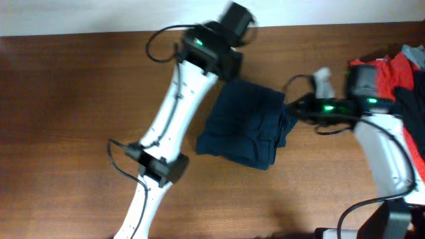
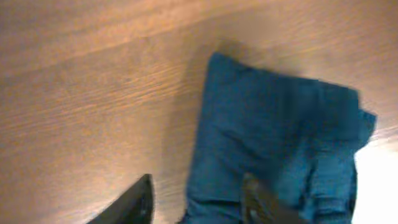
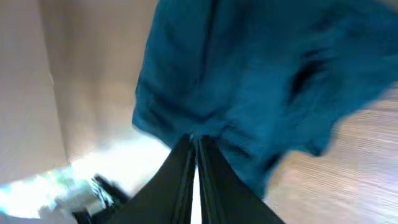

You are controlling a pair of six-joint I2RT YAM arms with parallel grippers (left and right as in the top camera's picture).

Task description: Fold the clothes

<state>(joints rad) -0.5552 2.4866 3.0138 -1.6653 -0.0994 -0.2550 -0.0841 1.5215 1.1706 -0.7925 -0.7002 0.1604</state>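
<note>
The clothes point(image 1: 246, 123) are one dark navy garment lying folded into a rough rectangle at the middle of the table, also seen in the left wrist view point(image 2: 280, 130) and the right wrist view point(image 3: 261, 74). My left gripper point(image 2: 196, 202) hovers open at the garment's far left corner point(image 1: 227, 70). One of its fingers point(image 2: 255, 199) is over the cloth, the other over bare wood, and nothing is held. My right gripper point(image 3: 194, 140) is shut, its tips well above the garment's right edge point(image 1: 292, 109). No cloth is pinched.
A bright red garment point(image 1: 398, 66) lies bunched at the right edge of the wooden table point(image 1: 66, 99), behind the right arm. The left arm point(image 1: 172, 113) stretches diagonally from the front to the back, just left of the navy garment.
</note>
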